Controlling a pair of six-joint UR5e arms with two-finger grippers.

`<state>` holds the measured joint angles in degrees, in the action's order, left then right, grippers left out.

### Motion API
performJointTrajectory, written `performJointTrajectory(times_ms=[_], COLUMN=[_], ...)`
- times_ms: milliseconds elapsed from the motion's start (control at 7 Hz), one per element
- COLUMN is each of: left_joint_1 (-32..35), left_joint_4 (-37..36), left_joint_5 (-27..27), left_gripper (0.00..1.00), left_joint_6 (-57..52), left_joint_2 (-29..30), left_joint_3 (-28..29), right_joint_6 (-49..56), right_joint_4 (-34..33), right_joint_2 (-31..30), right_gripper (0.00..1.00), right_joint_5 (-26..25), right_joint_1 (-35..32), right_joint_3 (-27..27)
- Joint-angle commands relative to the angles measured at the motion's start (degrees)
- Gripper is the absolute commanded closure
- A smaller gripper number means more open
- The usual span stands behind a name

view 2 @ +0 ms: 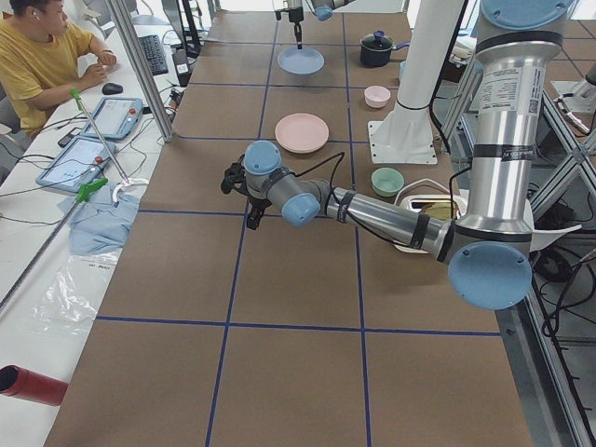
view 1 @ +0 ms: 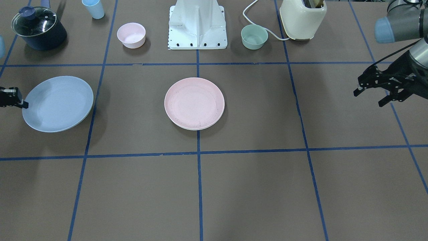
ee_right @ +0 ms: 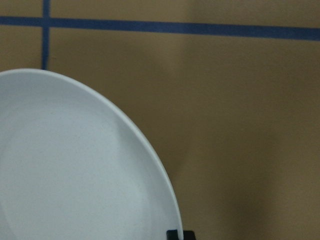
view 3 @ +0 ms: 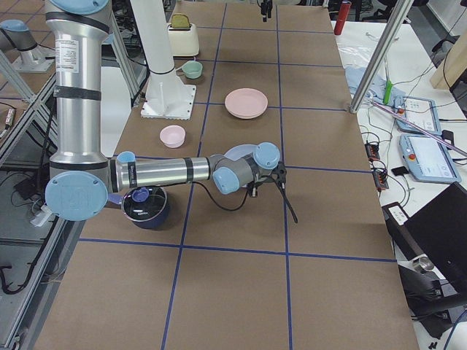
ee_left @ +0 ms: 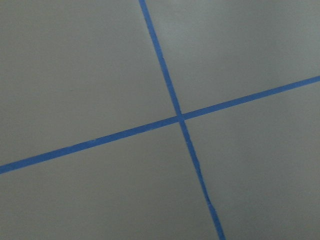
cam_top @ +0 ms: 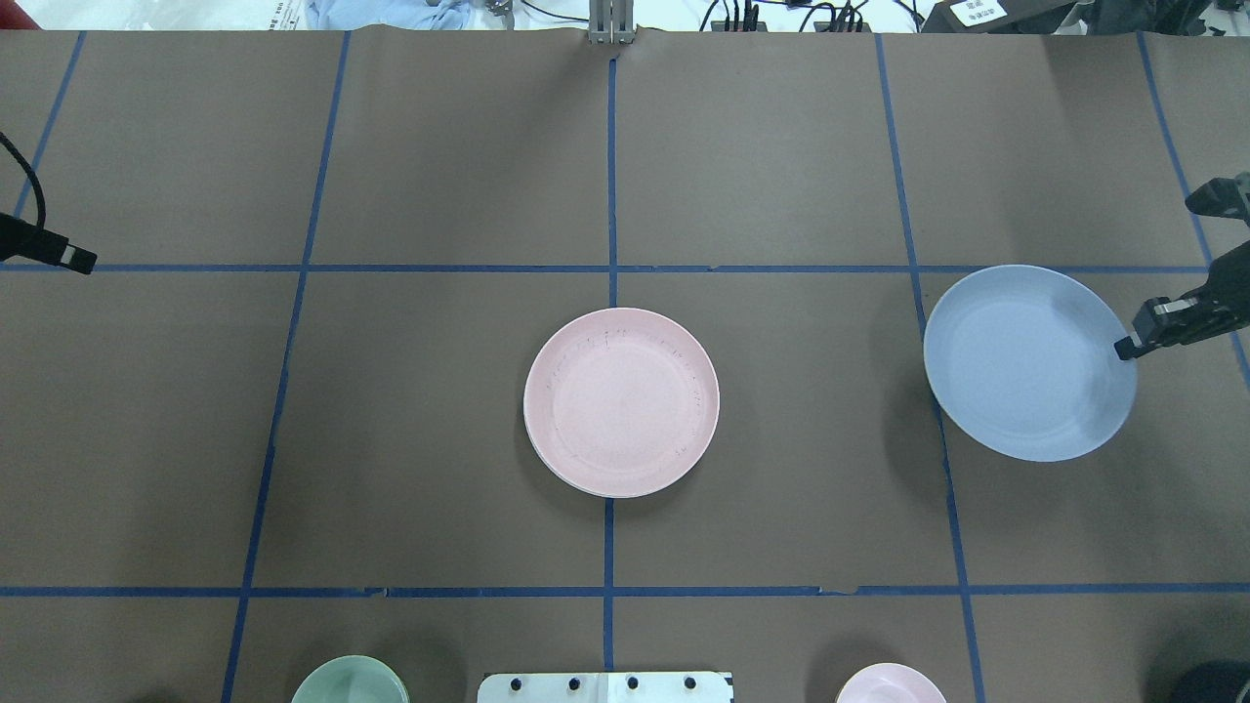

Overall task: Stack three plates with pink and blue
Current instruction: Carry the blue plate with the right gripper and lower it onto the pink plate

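Note:
The pale pink plate (view 1: 194, 102) lies at the table's middle, and only a thin pink rim shows under its near edge. The pale blue plate (view 1: 57, 103) is on the robot's right side (cam_top: 1030, 361), slightly tilted, and its wide shadow suggests it is off the table. My right gripper (view 1: 24, 105) is shut on its outer rim (cam_top: 1128, 347); the right wrist view shows the plate (ee_right: 75, 165) close up with one fingertip (ee_right: 175, 234) at its edge. My left gripper (view 1: 371, 95) is open and empty, far out on the other side.
Along the robot's side stand a lidded dark pot (view 1: 38, 28), a blue cup (view 1: 93, 8), a small pink bowl (view 1: 131, 35), the robot base (view 1: 197, 25), a mint-green bowl (view 1: 254, 36) and a cream toaster (view 1: 302, 18). An operator (view 2: 37, 56) sits beyond the table.

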<state>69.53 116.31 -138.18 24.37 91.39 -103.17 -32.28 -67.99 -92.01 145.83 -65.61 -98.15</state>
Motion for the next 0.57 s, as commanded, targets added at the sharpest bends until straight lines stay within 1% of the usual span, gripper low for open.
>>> performJointTrajectory(times_ms=[0, 143, 286, 429], left_joint_1=[1.57, 1.75, 2.36, 2.36], left_joint_4=[-1.7, -1.7, -1.7, -1.88], left_joint_5=[0.54, 0.71, 0.8, 0.72], left_gripper=[0.0, 0.0, 0.0, 0.0], left_joint_6=[-2.75, -2.75, -2.83, -3.79], left_joint_2=[-0.34, -1.03, -1.21, -1.22], left_joint_3=[-0.1, -0.19, -0.28, -0.1], right_joint_6=[-17.53, -31.04, -42.48, -46.16], right_joint_4=[0.4, 1.01, 0.84, 0.75], right_joint_2=[6.97, 15.03, 21.63, 24.22], right_gripper=[1.0, 1.0, 1.0, 1.0], right_joint_5=[-0.45, -4.55, -11.2, -15.53], right_joint_1=[7.98, 14.48, 21.85, 26.8], right_joint_3=[-3.98, -3.98, -3.98, -3.81])
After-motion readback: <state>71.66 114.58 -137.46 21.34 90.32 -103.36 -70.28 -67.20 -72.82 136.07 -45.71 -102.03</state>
